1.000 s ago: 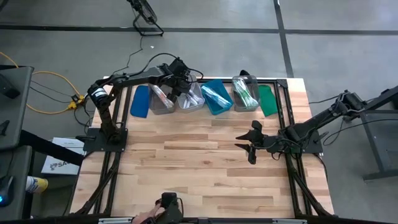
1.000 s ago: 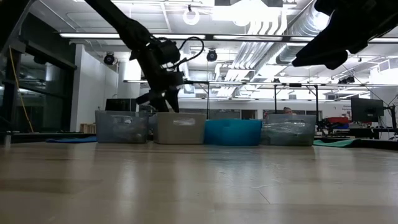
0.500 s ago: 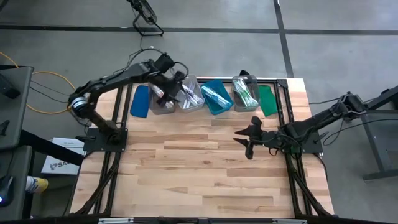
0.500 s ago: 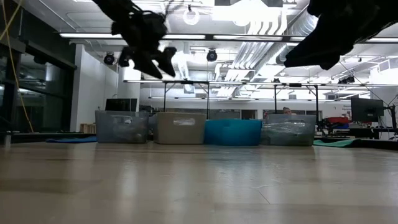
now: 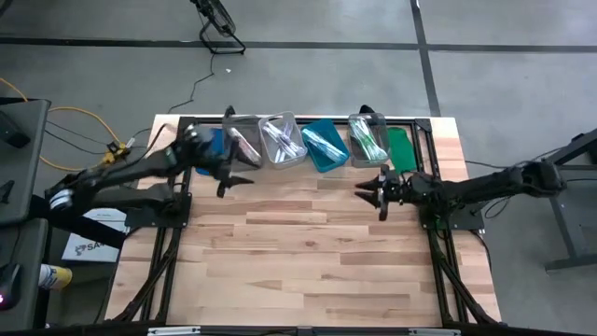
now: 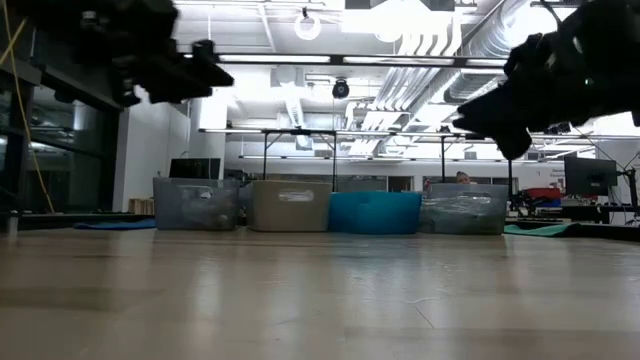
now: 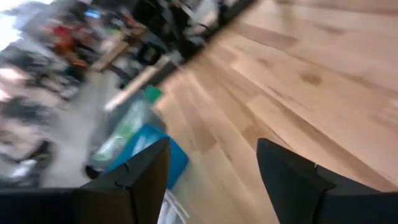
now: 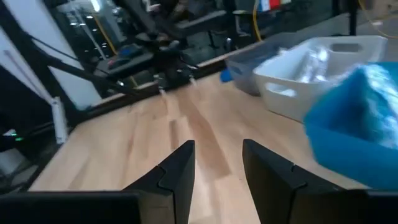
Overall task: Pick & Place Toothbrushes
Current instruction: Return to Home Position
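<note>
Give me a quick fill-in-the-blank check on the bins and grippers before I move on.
1. The bins in the row at the far edge of the table number ____.
2. The left gripper and the right gripper are both ____, with nothing between their fingers.
3. The green toothbrushes lie in the bin at the end of the row nearest the ____ arm.
4. Counting from the left arm's end, the teal bin is ____ in the row.

Missing words: four; open; right; third.

Grey floor (image 5: 308,84), bright ceiling lights (image 6: 400,60)
</note>
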`<state>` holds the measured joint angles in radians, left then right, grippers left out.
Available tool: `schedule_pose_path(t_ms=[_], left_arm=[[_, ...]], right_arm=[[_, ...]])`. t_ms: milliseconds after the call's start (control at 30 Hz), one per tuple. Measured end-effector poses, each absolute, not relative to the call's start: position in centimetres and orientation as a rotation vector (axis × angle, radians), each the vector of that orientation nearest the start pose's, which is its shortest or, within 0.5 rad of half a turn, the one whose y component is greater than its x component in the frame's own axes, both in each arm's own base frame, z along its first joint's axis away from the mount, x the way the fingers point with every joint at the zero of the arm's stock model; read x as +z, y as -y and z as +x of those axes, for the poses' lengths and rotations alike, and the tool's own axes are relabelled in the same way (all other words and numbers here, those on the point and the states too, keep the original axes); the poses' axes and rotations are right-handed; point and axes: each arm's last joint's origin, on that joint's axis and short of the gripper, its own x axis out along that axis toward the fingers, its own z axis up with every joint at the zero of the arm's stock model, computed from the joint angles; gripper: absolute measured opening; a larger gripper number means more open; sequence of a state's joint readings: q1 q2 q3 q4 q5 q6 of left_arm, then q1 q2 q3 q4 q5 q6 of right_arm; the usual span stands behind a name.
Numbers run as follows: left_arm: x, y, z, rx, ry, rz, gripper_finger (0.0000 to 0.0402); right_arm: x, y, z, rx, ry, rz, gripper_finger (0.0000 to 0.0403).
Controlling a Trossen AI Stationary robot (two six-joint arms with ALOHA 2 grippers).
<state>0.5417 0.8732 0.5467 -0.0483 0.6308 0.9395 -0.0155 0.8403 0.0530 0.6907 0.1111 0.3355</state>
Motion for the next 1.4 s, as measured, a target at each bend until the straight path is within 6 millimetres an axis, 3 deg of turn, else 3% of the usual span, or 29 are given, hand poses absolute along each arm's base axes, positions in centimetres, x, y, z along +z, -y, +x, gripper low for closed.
schedule_pose_path(t_ms=[233,467,667,900,1400], left_arm=[[23.0,-4.8,13.2,-0.111,-0.084,0.685,0.0232],[21.7,-3.4,11.4,-0.024,-0.046,0.693,0.0232],[19.6,-2.7,10.7,0.016,-0.071,0.652,0.0232],[18.5,-2.1,10.1,0.064,-0.036,0.646,0.0232],[18.2,-1.5,9.1,0.137,-0.056,0.639,0.0232]], right_arm=[[15.9,2.7,13.7,-0.146,-0.040,0.324,0.0128],[15.4,4.0,12.2,-0.253,-0.103,0.344,0.0128],[15.1,4.3,11.2,-0.313,-0.134,0.334,0.0128],[14.8,4.3,10.4,-0.371,-0.156,0.336,0.0128],[15.1,4.3,10.0,-0.422,-0.117,0.321,0.0128]])
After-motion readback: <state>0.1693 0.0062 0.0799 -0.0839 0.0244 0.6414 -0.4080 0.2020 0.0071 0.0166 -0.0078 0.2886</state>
